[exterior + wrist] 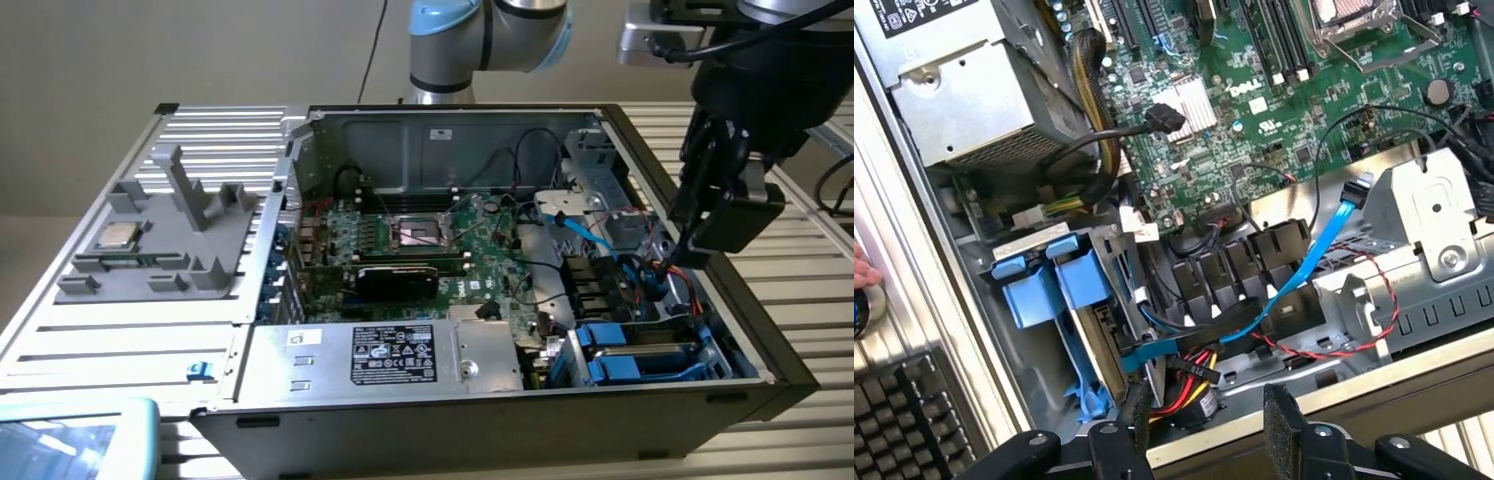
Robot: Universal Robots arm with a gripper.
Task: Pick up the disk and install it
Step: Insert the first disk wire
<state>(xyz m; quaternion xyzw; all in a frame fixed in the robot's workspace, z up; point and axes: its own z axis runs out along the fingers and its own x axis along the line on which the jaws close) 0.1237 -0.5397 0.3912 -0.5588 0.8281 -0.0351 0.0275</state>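
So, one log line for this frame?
gripper: open, empty | where: above case rim, near disk | disk: in blue carrier, standing inside case, not held

The light-blue and grey robot arm (487, 35) is cut off by the exterior view's top edge, and the base of the black gripper (1208, 405) is cut off by the wrist view's edge. The silver-grey disk (1102, 345) stands deep in the metal drive bay (1126, 265), and its bright blue plastic carrier (1034, 300) hides most of it. A black keyboard (904, 420), a person's fingertip (862, 270) and the silver power-supply box (974, 90) are each cut by the wrist view's edge; the print on the box's black-and-white label (391, 355) is too small to read.
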